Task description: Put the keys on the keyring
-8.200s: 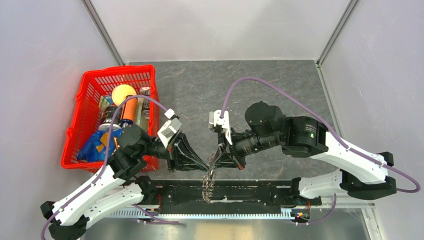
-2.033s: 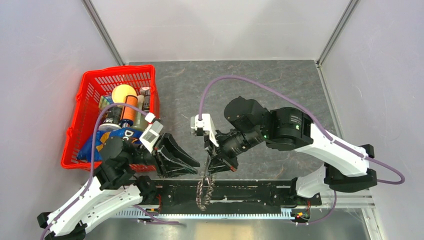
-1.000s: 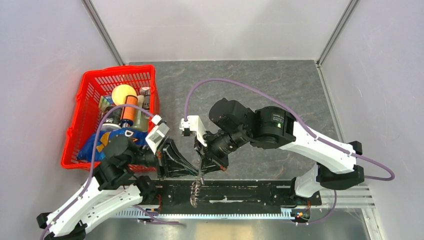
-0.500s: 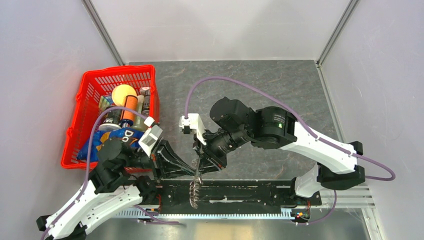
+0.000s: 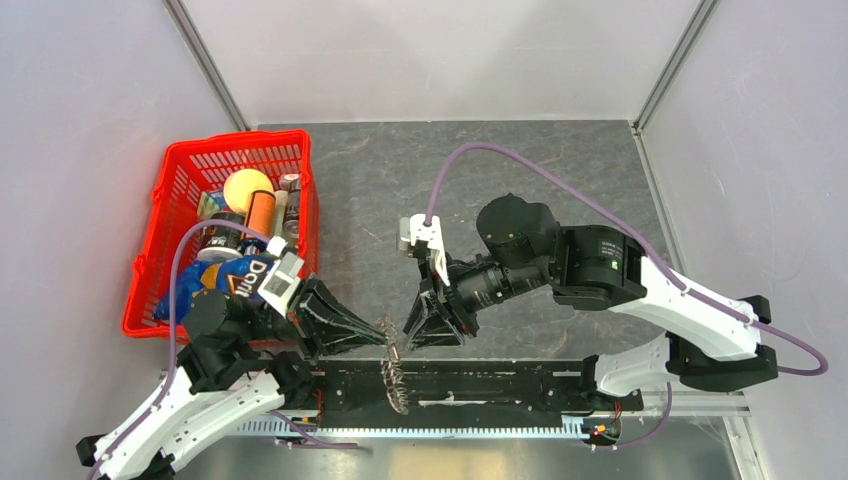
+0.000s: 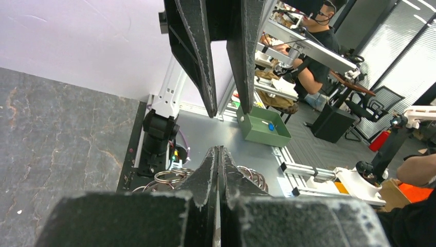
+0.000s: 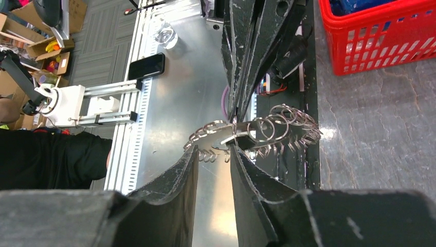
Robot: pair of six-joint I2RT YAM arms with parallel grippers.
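The keyring (image 5: 394, 374), a spiky wreath of grey metal keys and small rings, hangs over the black rail at the table's near edge. My left gripper (image 5: 386, 338) is shut on its top edge. In the left wrist view the fingers (image 6: 210, 164) are pressed together, with rings (image 6: 168, 176) showing behind them. My right gripper (image 5: 420, 342) stands open just right of the ring and holds nothing. From the right wrist, its tips (image 7: 214, 150) sit beside the keyring (image 7: 267, 131). A small dark-headed key (image 7: 239, 141) lies against the ring; whether it is threaded on I cannot tell.
A red basket (image 5: 308, 200) holding a yellow ball (image 5: 243, 186), a crisp bag and cans stands at the left, close behind my left arm. The black rail (image 5: 500, 385) runs along the near edge. Grey walls enclose the table.
My right gripper has opened, let go of the ring and drawn back to the right. The left gripper has closed fully and keeps the keyring, having shifted slightly left.
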